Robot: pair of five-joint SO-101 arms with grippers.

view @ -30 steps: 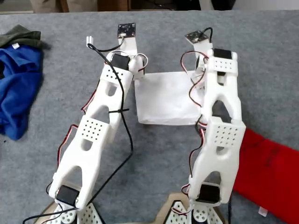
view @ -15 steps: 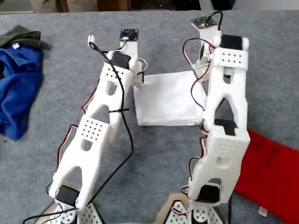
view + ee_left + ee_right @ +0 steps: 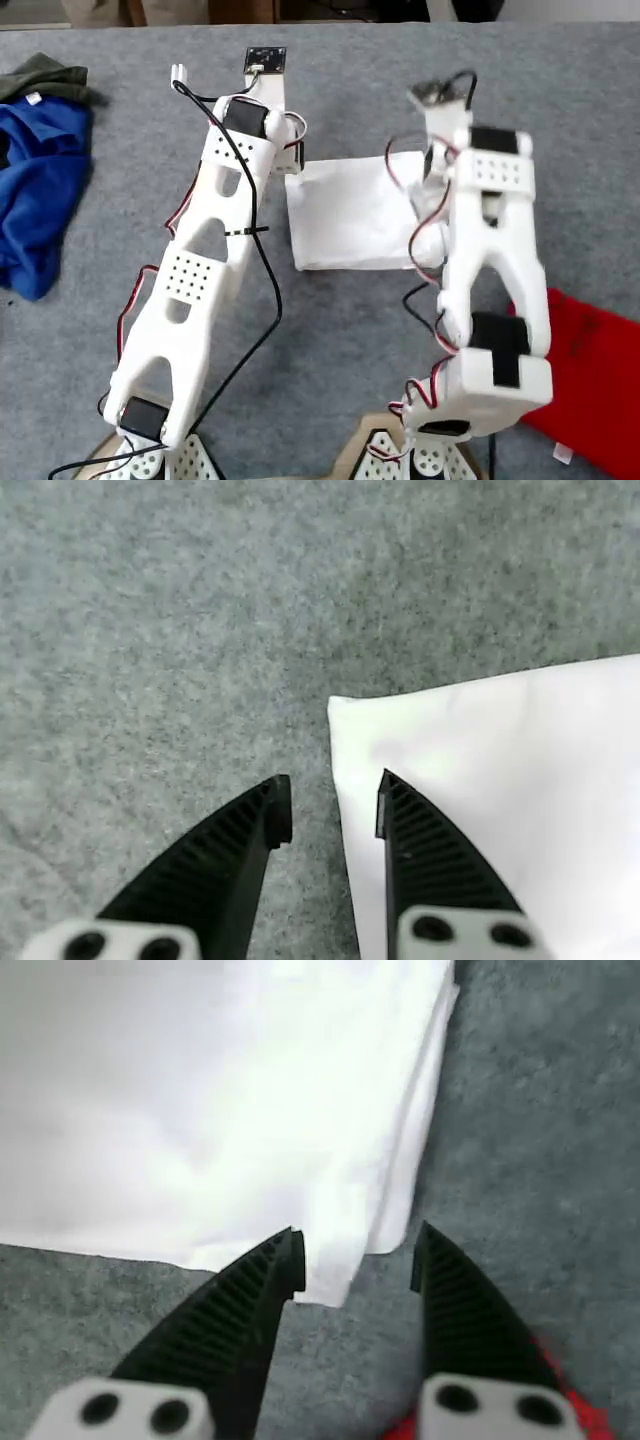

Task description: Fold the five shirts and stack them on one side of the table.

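A grey table (image 3: 330, 320) held a white shirt (image 3: 350, 210), folded to a flat rectangle, between both arms. A blue shirt (image 3: 35, 190) lay well to its left and a red shirt (image 3: 590, 370) near its right. The left gripper (image 3: 332, 800), narrowly parted, straddled one white corner. The right gripper (image 3: 358, 1250), parted wider, hung empty over another. The fold looked nearly finished; the next move probably called for pinching both corners.

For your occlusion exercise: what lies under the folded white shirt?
The folded white cloth shirt rests on the grey felt table, visible around its edges; anything beneath is covered.
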